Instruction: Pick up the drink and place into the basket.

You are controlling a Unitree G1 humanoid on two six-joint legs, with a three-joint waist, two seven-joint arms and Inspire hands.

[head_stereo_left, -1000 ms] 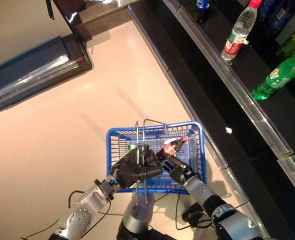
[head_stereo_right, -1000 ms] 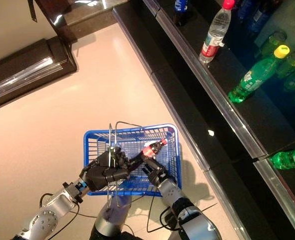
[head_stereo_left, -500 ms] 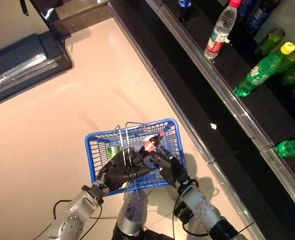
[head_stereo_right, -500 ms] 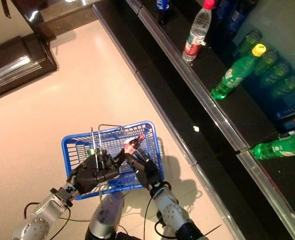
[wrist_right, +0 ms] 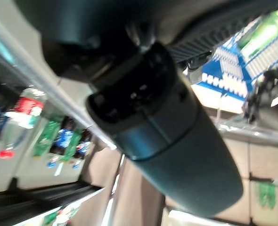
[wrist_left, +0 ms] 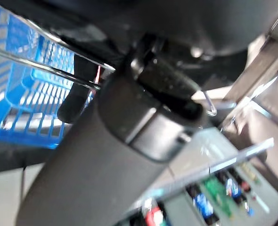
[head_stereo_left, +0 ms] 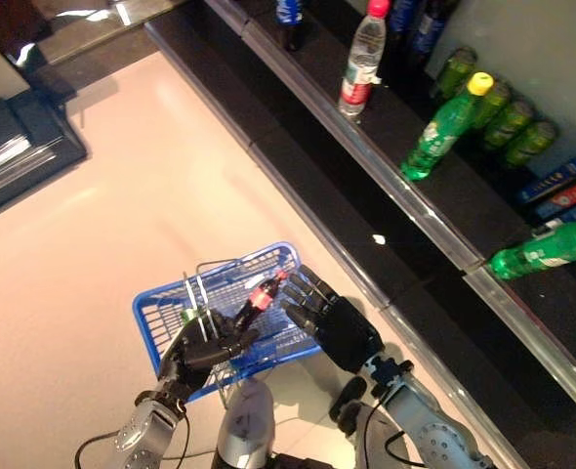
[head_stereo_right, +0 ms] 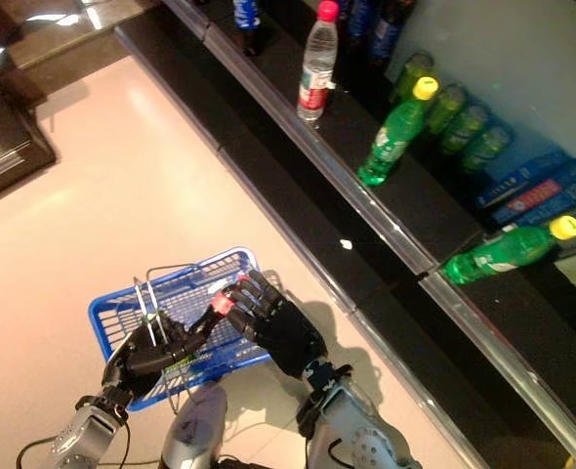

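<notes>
The right hand [head_stereo_left: 335,322] hovers over the near right corner of the basket [head_stereo_left: 161,311] with its fingers spread and straight, grasping nothing; its fingertips [head_stereo_left: 299,291] lie just beside the drink [head_stereo_left: 258,297] but I cannot tell whether they touch it. The left hand [head_stereo_left: 202,349] is curled round the basket's wire handles [head_stereo_left: 196,293], which rise between its fingers — so it carries the basket.

The drink is a small dark cola bottle with a red label and cap, lying tilted inside the basket's walls, cap toward the far right corner, resting on or against the mesh beside a green can [head_stereo_left: 188,315].

As a judgement: the bottle looks like thin, smooth plastic — stiff enough when full, fairly light, rounded, and apt to roll or slip out of straight fingers. The labelled middle of the body would give the surest hold, with thumb opposite the fingers; the narrow neck offers less purchase. Nothing about it seems fragile, so a short drop into the mesh should do no harm.

The two head views show the whole layout: basket on the pale floor [head_stereo_left: 122,195], and the dark shelf [head_stereo_right: 405,210] with a clear water bottle [head_stereo_right: 317,61] and green bottles [head_stereo_right: 395,132] standing or lying on it. The left wrist view adds only a close look at the handle wire [wrist_left: 40,66] against blue mesh; the right wrist view shows mostly the hand's own bulk, with a sliver of basket and shelf — neither shows the drink clearly.
</notes>
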